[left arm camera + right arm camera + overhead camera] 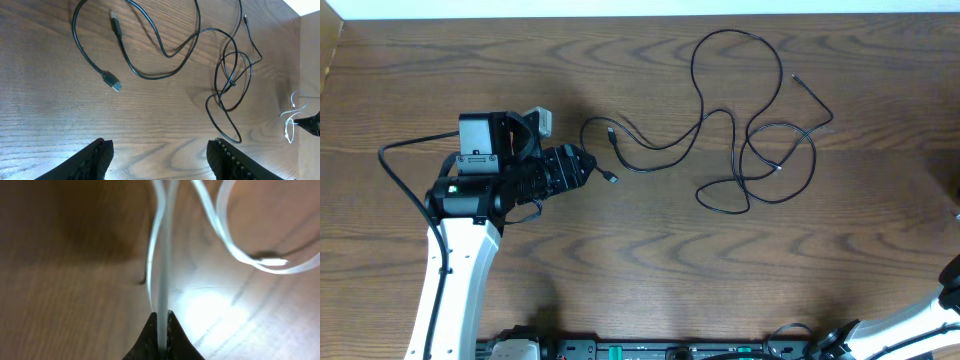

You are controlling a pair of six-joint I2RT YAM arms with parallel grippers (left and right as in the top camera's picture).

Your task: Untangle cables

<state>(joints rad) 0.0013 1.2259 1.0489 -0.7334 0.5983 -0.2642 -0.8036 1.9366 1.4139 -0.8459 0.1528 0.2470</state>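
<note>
**Black cable** (167, 54)
- It is thin, light and limp, and lies flat on the table (620, 280), strung from the middle toward the right.
- It will likely slide at the least tug and hold no shape.
- Two plug ends lie at its left, the nearer plug (112, 82) just ahead of the left gripper (160, 152). A small plug (795, 77) sits far right.
- The right half crosses itself in a loose tangle (230, 80).

**Where to take hold (a judgement)**
- A plug, or the cord just behind it, looks best, since it is rigid and less apt to slip through the pads.
- Bare cord flat on wood would be hard to pinch.

**White cable** (162, 280)
- It is equally thin and soft.
- It sits off at the table's right edge, well apart from the black one, and does not show overhead.

**Grippers**
- The right gripper (162, 322) is clamped on the white cable. One strand runs straight out from between the fingertips, with loose loops beyond (blurred, so I cannot trace them).
- The left gripper's jaws stand apart and empty over bare wood.

**In the way**
- Nothing else lies on the table.
- The one obstacle is the black cable's own loops, which I expect would cinch if hauled from one end.
- The left arm's thicker lead (400, 150) is well clear.
</note>
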